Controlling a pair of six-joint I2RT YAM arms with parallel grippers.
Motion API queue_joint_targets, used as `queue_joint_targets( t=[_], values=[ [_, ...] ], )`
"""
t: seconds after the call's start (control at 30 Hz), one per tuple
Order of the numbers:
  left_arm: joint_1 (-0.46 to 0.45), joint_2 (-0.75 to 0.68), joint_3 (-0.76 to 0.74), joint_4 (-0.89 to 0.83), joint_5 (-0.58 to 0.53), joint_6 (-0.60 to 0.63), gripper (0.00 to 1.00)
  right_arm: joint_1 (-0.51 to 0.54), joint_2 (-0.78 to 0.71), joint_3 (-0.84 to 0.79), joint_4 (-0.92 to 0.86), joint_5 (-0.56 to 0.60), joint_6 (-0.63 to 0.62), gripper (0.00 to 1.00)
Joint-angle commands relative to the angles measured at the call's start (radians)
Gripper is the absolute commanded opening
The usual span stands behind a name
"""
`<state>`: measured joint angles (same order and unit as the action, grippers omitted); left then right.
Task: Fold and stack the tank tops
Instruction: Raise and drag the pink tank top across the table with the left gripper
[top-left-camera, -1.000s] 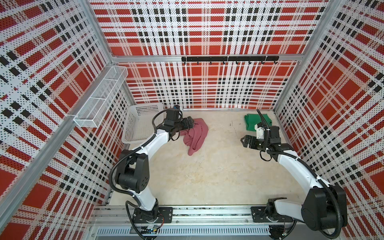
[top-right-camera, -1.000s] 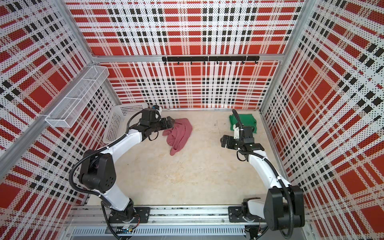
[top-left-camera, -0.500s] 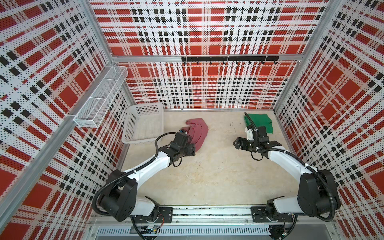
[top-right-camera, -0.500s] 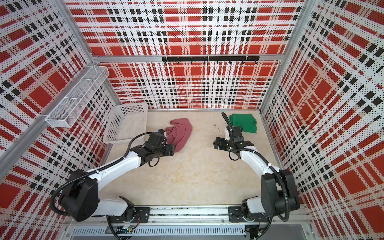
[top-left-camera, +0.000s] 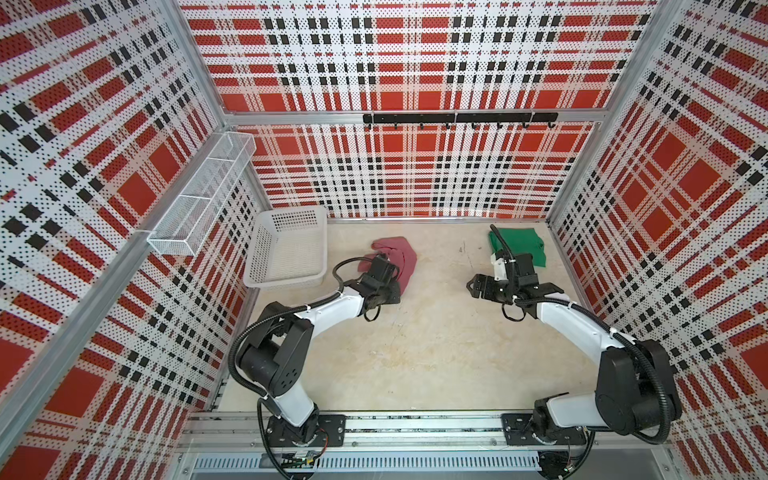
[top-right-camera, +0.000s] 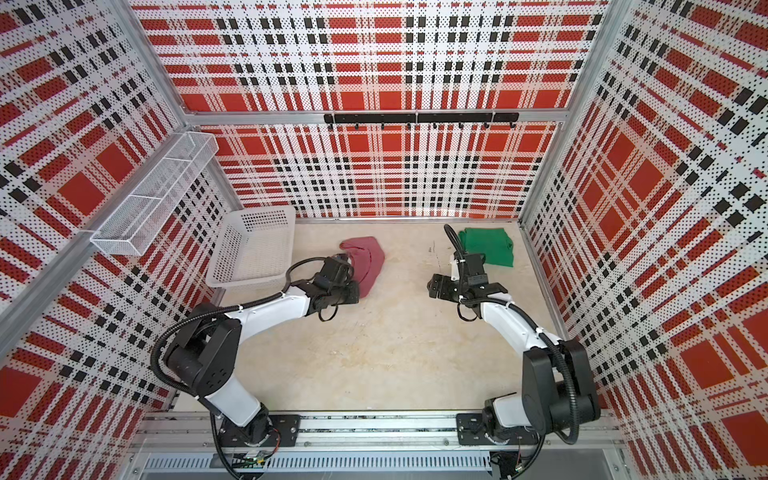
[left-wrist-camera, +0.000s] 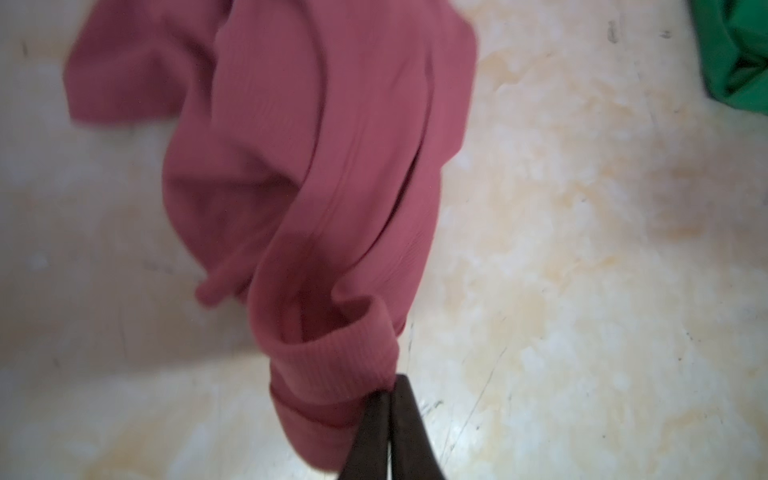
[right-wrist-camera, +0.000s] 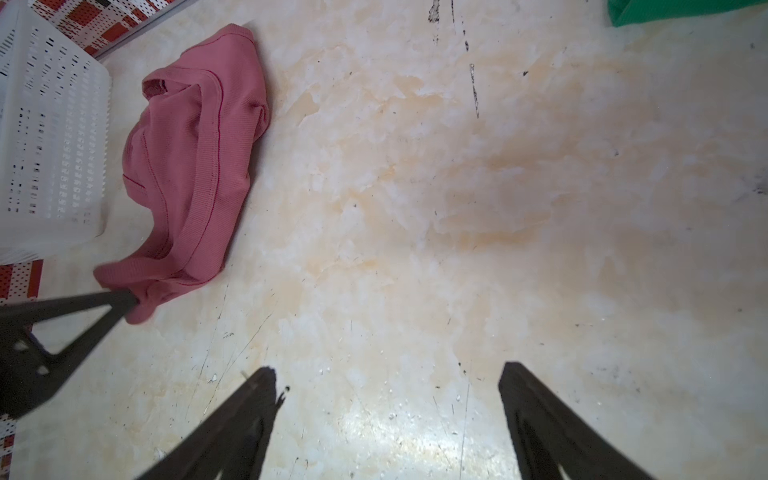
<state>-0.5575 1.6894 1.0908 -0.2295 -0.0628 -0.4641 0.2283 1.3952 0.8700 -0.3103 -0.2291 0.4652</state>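
Left wrist view: the left gripper (left-wrist-camera: 390, 388) has its fingers pressed together, pinching an end of the crumpled pink tank top (left-wrist-camera: 316, 166). In both top views that top lies left of centre, just beside the white basket (top-left-camera: 286, 280). The green tank top (top-left-camera: 521, 249) lies right of centre. The right gripper (right-wrist-camera: 390, 370) hovers, fingers spread, over the bare table (top-left-camera: 415, 353).

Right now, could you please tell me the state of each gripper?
Left gripper: shut on the pink tank top.
Right gripper: open, holding nothing.
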Motion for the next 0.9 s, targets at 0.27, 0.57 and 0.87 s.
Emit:
queue_joint_targets(
  t=[0.27, 0.57, 0.87],
  values=[
    [-0.041, -0.004, 0.526, -0.003, 0.107, 0.090, 0.00, -0.061, -0.038, -0.090, 0.129, -0.137, 0.041, 0.75],
    [-0.197, 0.031, 1.038, -0.126, 0.073, 0.216, 0.00, -0.211, -0.097, -0.126, 0.111, -0.229, 0.022, 0.71],
    [0.176, 0.144, 1.019, 0.022, 0.350, -0.001, 0.03, -0.211, -0.060, -0.144, 0.132, -0.263, 0.026, 0.71]
  ],
)
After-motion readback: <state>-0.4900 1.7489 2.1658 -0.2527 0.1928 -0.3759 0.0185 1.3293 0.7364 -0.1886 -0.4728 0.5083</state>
